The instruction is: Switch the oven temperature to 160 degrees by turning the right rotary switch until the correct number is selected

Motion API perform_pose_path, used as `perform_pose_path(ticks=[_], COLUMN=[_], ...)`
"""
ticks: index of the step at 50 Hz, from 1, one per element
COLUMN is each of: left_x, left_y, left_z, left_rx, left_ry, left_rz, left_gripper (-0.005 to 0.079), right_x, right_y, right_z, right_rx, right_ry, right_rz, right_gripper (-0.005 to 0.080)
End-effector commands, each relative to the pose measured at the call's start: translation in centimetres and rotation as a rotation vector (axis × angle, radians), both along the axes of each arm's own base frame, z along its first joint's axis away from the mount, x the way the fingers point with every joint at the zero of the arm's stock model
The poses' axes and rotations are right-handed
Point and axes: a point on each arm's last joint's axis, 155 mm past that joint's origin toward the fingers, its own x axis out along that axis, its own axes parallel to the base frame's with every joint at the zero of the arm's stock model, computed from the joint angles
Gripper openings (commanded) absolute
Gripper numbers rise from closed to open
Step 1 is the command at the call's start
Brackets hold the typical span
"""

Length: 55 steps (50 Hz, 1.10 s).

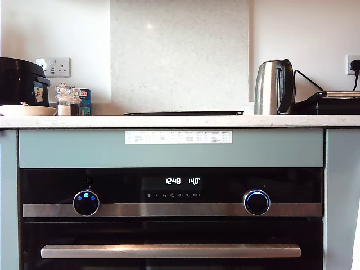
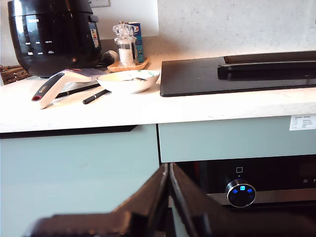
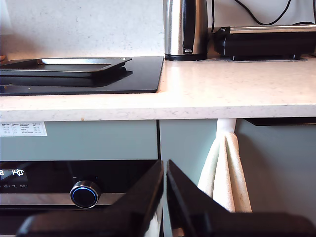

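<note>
Below our pale stone counter [image 1: 169, 121], the wide black-glass oven [image 1: 169, 236] reads 140. The small black blue-ringed right rotary switch [image 3: 85, 194] lies nearer our second claw [image 3: 165, 173], just beside its closed, empty tips; our first claw [image 2: 168, 175] is also closed and empty.

"12:48" and "140°" on oven [image 1: 169, 225] display [image 1: 183, 181]

Pale speckled worktop [image 1: 169, 121] tops sage-green cabinet fronts [image 1: 169, 149], a white wall [image 1: 56, 28] behind.

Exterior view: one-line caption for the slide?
Oven front under the countertop: display reads 140°, right rotary switch untouched, no gripper in frame.
</note>
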Motion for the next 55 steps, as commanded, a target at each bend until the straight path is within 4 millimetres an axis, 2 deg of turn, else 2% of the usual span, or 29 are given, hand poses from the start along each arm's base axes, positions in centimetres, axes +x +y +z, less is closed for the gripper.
perform_pose_path(ticks=[1, 17, 27, 34, 41, 55], left_x=[-0.2, -0.2, -0.2, -0.2, -0.2, -0.3], left_y=[-3.6, -3.5, -3.5, -3.5, -3.5, -3.6], left_z=[2.7, 3.3, 3.2, 3.2, 3.2, 3.4], left_rx=[-0.125, -0.124, -0.124, -0.125, -0.150, -0.154], left_ry=[-0.033, -0.055, -0.051, -0.052, -0.050, -0.058], left_rz=[-0.165, -0.166, -0.166, -0.166, -0.167, -0.168], left_gripper=[-0.0022, -0.0022, -0.0022, -0.0022, -0.0022, -0.0022], right_x=[-1.4, -1.4, -1.9, -2.3, -2.4, -1.5], right_y=[2.7, 2.7, 2.7, 2.7, 2.8, 4.6], right_z=[4.9, 5.0, 7.6, 8.5, 7.8, 5.9], right_rx=[0.032, 0.032, 0.031, 0.021, -0.062, -0.328], right_ry=[-0.059, -0.063, -0.139, -0.140, -0.075, 0.083], right_rz=[0.132, 0.133, 0.133, 0.133, 0.137, 0.241], right_gripper=[-0.0012, -0.0012, -0.0012, -0.0012, -0.0012, -0.0012])
